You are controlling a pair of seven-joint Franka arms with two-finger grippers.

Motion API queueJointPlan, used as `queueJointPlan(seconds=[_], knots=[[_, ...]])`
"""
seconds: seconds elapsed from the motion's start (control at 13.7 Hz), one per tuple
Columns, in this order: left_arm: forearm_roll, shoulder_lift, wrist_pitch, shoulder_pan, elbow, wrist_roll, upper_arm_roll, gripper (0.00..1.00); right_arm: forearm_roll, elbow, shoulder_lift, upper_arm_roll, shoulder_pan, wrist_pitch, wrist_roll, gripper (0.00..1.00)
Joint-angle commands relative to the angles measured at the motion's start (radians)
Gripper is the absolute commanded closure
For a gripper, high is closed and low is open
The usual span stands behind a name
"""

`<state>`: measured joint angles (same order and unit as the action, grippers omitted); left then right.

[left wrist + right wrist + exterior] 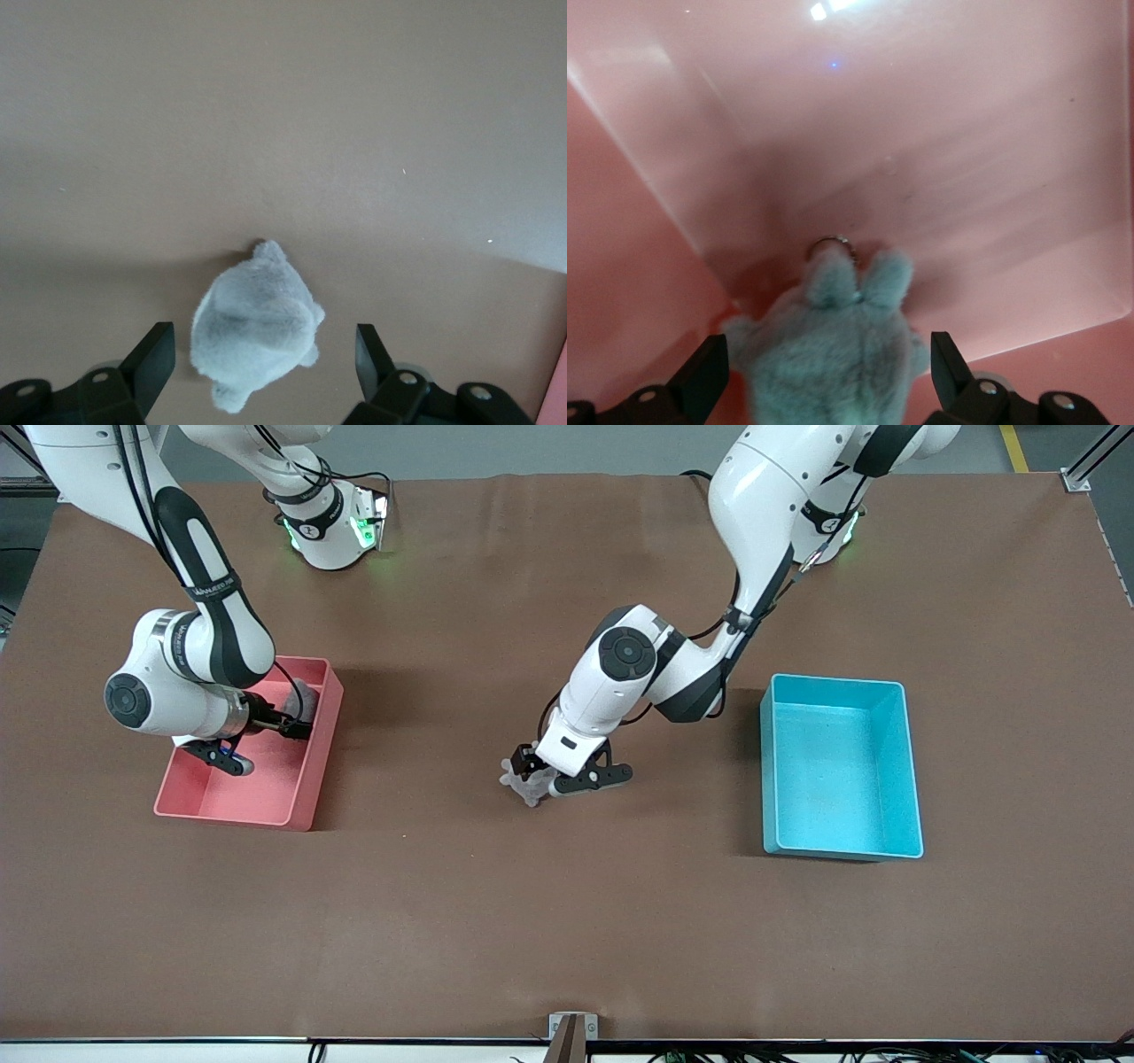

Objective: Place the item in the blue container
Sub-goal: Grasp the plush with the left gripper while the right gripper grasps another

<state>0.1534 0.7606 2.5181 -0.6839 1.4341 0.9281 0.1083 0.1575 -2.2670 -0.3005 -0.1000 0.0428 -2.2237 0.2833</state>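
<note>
The left pincer (567, 775) is above the middle of the brown surface (567, 921), its fingers (151, 363) spread wide over a small grey plush toy (257, 332) that lies on the surface below them, not yet gripped. The blue container (837, 766) sits empty toward the left arm's end of the surface, well apart from the toy. The main risk is a poor pinch: the toy is soft and rounded, so if the fingers close off-centre or too high they may only catch fur and it could slip out on the lift or on the carry to the bin. Pressing too low could drag the fingertips on the surface. The right pincer (232, 755) is inside the pink bin (301, 802), released, with its fingers (704, 381) straddling a second grey plush (833, 363) with a key ring lying on the bin floor; that arm is moving in on the plush, and any lift there would take an item away from the wrong bin.
</note>
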Motion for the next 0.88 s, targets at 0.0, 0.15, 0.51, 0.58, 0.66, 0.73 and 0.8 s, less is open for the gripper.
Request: queueJointPlan(seconds=[0.0,0.15,0.51,0.58,0.66,0.73,0.8], knots=[[0.012,0.043,0.036,-0.029,-0.03,0.041,-0.007,0.1,0.02,-0.011,-0.025,0.013,-0.011,-0.005,-0.023,0.0],[0.009,0.063,0.06,-0.045,-0.03,0.044,-0.009,0.1,0.02,-0.008,-0.026,0.011,-0.014,-0.005,-0.047,0.17],[0.002,0.094,0.103,-0.052,-0.029,0.032,-0.012,0.09,0.02,0.027,-0.026,0.011,-0.067,0.036,-0.164,0.83],[-0.001,0.098,0.108,-0.051,-0.029,0.026,-0.013,0.09,0.02,0.044,-0.026,0.01,-0.07,0.062,-0.164,0.91],[-0.002,0.101,0.11,-0.051,-0.029,0.02,-0.016,0.09,0.02,0.067,-0.025,0.009,-0.07,0.093,-0.162,0.96],[-0.002,0.105,0.117,-0.051,-0.029,0.014,-0.018,0.09,0.02,0.092,-0.025,0.008,-0.072,0.125,-0.162,0.98],[-0.002,0.111,0.125,-0.051,-0.029,0.003,-0.018,0.09,0.019,0.119,-0.025,0.006,-0.072,0.159,-0.164,0.98]])
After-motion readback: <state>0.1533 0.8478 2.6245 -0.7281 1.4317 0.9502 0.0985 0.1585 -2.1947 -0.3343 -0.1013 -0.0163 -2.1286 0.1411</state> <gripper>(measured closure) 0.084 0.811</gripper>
